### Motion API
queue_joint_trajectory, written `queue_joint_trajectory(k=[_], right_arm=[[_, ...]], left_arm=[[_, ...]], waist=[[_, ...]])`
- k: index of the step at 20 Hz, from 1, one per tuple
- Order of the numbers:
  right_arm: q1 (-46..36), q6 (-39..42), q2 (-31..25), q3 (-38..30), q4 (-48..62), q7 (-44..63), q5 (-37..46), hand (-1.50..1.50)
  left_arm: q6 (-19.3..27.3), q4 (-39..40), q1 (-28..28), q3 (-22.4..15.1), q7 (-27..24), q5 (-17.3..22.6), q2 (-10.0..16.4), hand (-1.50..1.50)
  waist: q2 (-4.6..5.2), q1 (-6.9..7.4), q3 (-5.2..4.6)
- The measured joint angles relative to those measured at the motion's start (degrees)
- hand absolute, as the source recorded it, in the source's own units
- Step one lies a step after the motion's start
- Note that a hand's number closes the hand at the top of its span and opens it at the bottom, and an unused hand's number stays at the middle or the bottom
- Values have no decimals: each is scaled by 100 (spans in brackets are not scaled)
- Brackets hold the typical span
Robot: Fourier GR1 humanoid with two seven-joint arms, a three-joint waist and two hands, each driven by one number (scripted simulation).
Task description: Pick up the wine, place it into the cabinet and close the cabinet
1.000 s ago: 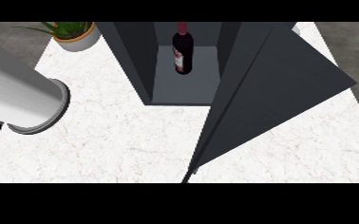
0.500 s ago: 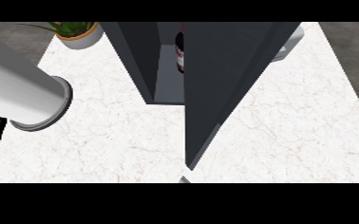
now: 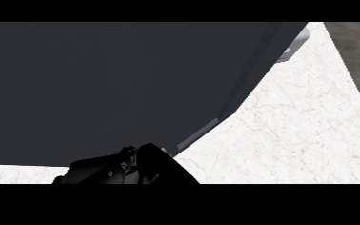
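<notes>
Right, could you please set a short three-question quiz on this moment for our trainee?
1. True or false: the wine bottle is in plain view.
2. What fills most of the head view? A) a dark cabinet panel B) a potted plant C) a round plate
3. Fill in: the black hand shows at the view's ____ edge.
Key: 1 false; 2 A; 3 lower.

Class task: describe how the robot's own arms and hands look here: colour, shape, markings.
Only one hand shows, at the lower edge: black, built of blocky, angular parts with a few small pale specks. No grey forearm, cable or lettering is visible.
</notes>
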Motion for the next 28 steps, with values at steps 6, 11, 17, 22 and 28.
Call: queue_joint_trajectory(k=[6,11,17,22,28], right_arm=[[-1403,-1,173,-612,1629,-508,-383,150],[-2030,346,206,-1085,2827,-977,-282,150],[-2243,913,148,-1770,3869,-1486,-462,150],[-2289,1307,224,-2016,4581,-2203,-418,150],[-2258,1824,171,-2172,4994,-2835,-394,150]], left_arm=[[120,121,-199,-186,31,-248,-266,-150],[149,168,-307,-91,130,-304,-363,-150],[12,186,-250,84,255,-361,-457,-150],[-123,308,-307,242,363,-380,-538,-150],[51,197,-457,198,556,-507,-632,-150]], waist=[[6,-33,3],[5,-75,6],[-4,-109,8],[-88,-107,24],[-186,-84,6]])
